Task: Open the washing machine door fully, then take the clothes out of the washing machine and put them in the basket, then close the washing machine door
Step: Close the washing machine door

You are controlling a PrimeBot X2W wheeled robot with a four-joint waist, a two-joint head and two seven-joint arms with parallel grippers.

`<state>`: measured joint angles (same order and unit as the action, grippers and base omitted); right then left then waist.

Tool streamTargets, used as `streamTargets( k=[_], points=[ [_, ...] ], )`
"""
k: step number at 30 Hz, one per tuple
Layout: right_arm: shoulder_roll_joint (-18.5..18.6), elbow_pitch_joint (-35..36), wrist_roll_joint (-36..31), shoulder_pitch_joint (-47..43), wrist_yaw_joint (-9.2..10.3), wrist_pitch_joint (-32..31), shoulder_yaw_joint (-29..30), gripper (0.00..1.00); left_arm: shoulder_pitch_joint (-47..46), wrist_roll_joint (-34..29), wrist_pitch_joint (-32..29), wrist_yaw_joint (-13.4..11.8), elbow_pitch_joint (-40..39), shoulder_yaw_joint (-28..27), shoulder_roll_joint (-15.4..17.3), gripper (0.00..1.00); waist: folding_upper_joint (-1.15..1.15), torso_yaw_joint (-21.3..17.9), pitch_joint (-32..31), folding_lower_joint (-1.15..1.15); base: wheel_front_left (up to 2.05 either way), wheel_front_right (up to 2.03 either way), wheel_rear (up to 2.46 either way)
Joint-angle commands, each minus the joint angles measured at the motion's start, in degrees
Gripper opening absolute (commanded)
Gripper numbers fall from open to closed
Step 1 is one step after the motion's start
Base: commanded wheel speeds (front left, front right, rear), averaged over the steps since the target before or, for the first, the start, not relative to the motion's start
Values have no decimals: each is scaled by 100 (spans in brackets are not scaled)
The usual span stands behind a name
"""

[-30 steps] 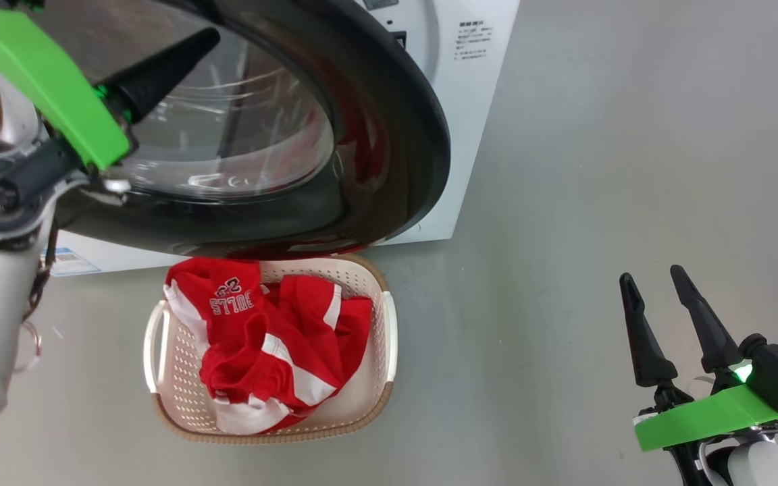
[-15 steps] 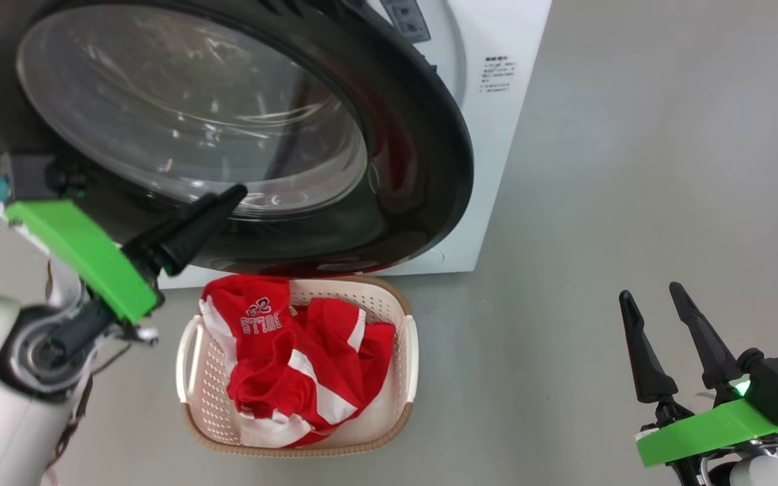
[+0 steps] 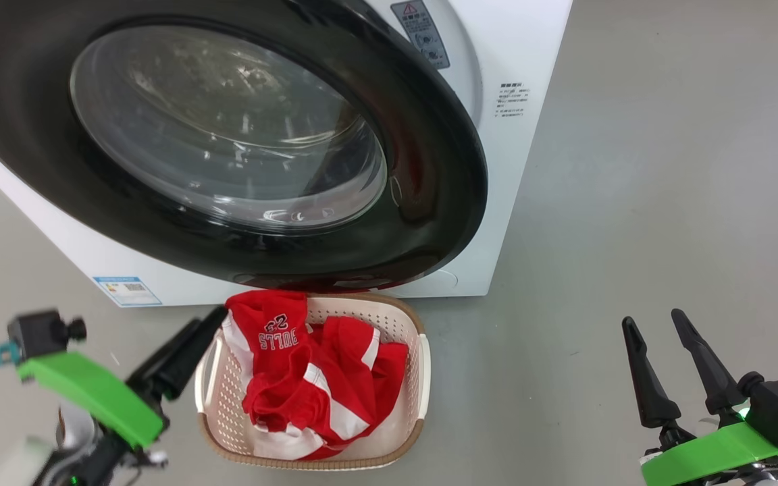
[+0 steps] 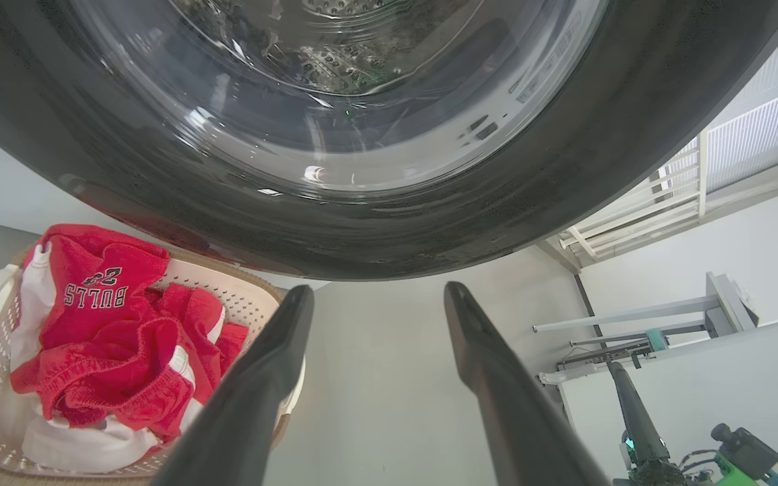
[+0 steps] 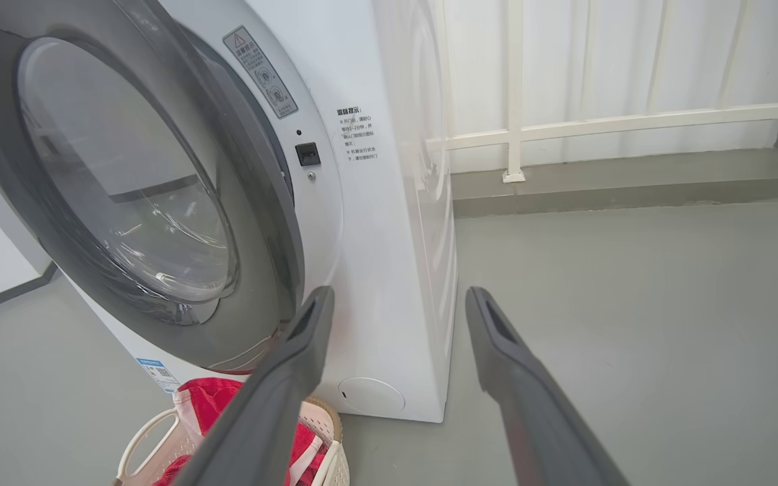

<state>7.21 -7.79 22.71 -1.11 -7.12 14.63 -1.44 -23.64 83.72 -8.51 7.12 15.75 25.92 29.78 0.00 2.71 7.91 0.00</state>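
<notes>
The washing machine (image 3: 524, 169) is a white front-loader, and the washing machine door (image 3: 227, 128), with a black rim and clear glass, stands almost against its front. In the right wrist view a narrow gap remains at the door (image 5: 125, 182) edge, and the latch hole shows. The red and white clothes (image 3: 308, 378) lie in the cream basket (image 3: 423, 378) on the floor below the door. My left gripper (image 3: 206, 324) hangs open and empty just left of the basket, its fingers (image 4: 274, 378) apart. My right gripper (image 3: 652, 320) is open and empty at the lower right.
Grey floor spreads to the right of the washer. A white railing (image 5: 564, 125) and wall stand behind it. A blue label (image 3: 127, 290) sits low on the washer front. A pale metal stand (image 4: 666, 317) is off to one side.
My left gripper has come off the door, dropped down beside the basket and opened. The door now stands closer to the washer front. The head camera has shifted too.
</notes>
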Motion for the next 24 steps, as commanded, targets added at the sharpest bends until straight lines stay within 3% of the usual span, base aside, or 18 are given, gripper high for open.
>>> streamTargets(
  k=[1,12,24],
  points=[
    [115,126,2,-2,-36,37,-118,100,-12,36,112,36,-132,-238,244,100,0,-2,-24,0,0,0,0],
    [189,132,21,-193,-36,37,-49,100,1081,-15,1295,36,130,-157,154,100,0,-147,-159,0,0,0,0],
    [228,153,50,-369,-36,37,37,100,1602,-481,2248,36,406,16,76,100,0,-278,-315,0,0,0,0]
  ],
)
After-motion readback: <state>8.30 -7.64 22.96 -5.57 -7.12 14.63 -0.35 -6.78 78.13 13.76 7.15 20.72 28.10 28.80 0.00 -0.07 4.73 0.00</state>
